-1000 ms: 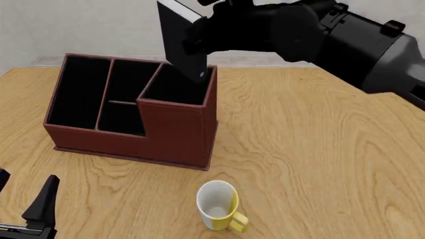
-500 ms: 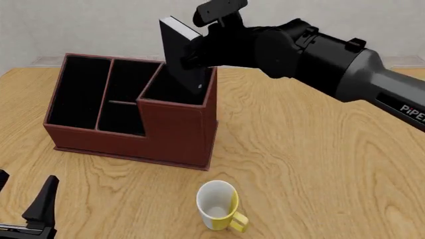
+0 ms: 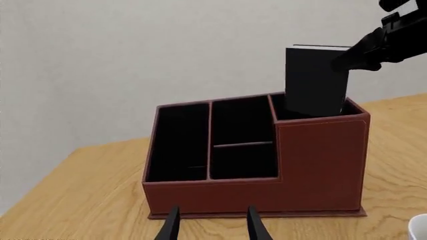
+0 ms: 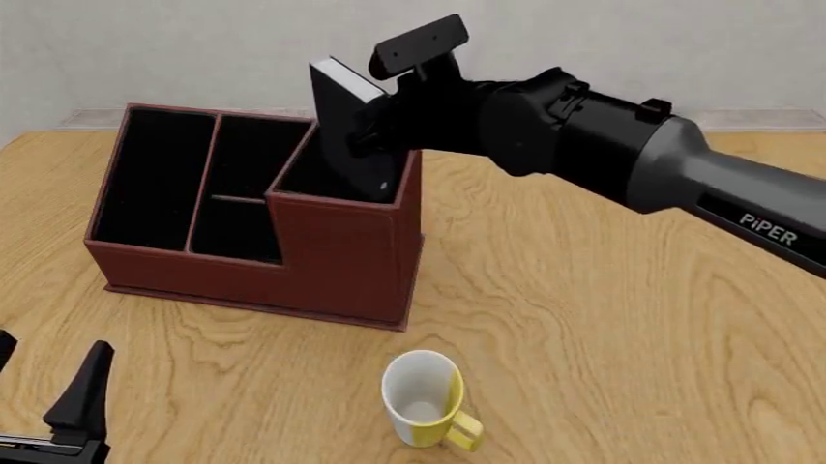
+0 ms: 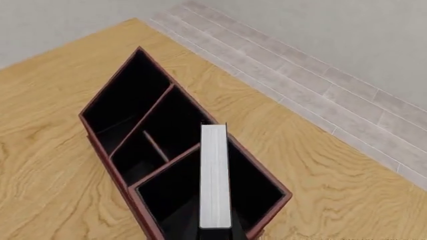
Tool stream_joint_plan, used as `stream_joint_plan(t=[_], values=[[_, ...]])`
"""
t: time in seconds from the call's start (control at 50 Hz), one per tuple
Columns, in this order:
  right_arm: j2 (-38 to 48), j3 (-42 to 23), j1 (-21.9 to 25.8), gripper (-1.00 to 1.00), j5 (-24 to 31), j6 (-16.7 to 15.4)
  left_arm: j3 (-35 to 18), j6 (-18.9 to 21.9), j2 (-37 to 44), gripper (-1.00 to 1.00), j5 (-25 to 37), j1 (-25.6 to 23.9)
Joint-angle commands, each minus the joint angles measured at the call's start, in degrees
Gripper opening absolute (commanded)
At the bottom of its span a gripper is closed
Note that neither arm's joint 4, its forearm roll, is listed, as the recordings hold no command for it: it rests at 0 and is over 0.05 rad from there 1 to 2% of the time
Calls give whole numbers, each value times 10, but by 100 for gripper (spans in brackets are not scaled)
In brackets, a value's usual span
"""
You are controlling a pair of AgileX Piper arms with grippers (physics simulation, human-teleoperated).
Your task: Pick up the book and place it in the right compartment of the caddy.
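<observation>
1. Book [image 4: 351,126] is standing on edge w/ its lower part already down inside the right compartment [image 4: 339,174] of the caddy [image 4: 329,266], top half sticking out above the rim. Leans a bit toward the far left in front view.
2. Right tool [image 4: 387,116] is pinching the book near its upper end, arm coming in from the right over the worktop [image 4: 620,319]. Right wrist cam looks straight down the white page edge [image 5: 215,175] into the pocket; fingers themselves not rly visible there.
3. Left tool [image 3: 210,225] is low near the front-left corner of the worktop, nothing between the fingers [image 3: 172,227], which are spread apart. It's pointed at the caddy's front wall, well apart from it.
4. Mug [image 4: 424,398], white w/ yellow side + handle, sits upright on the worktop near the front, in front of the caddy, not touching it.
5. Other 3 caddy pockets show just black lining.
</observation>
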Motion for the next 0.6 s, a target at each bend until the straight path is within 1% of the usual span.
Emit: stream_joint_plan(t=[0.02,0.6], values=[[9,3,2,-100,-18,16,0,0,0,100,2,3],[29,28,2,-100,-46,26,0,-1,0,100,0,8]])
